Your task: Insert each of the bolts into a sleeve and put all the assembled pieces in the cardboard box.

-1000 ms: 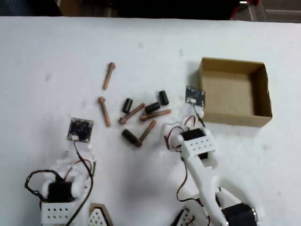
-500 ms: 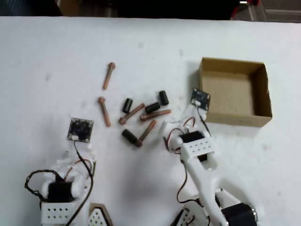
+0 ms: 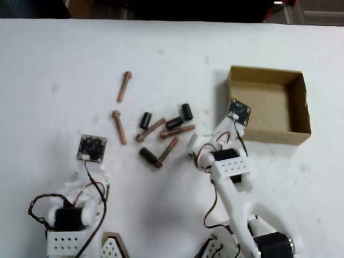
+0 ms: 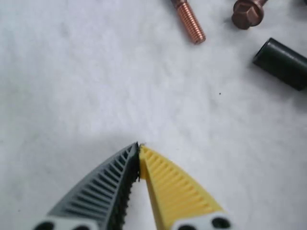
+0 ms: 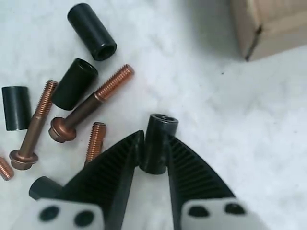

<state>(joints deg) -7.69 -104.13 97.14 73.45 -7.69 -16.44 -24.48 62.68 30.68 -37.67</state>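
Over by the cardboard box's point(image 3: 267, 135) left wall, the risk I see is the black sleeve point(image 5: 161, 125) twisting or popping out of the right gripper point(image 5: 154, 143) if a bolt point(image 5: 91, 103) gets pushed in off-axis. The jaws are clamped on it, with the open end poking past the tips. The left gripper point(image 4: 139, 147) sits pinched together, empty, near-left.

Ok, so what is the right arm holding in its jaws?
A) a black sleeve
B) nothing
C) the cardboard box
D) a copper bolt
A: the right wrist view shows a black sleeve clamped between the jaws, while the copper bolts lie loose nearby.
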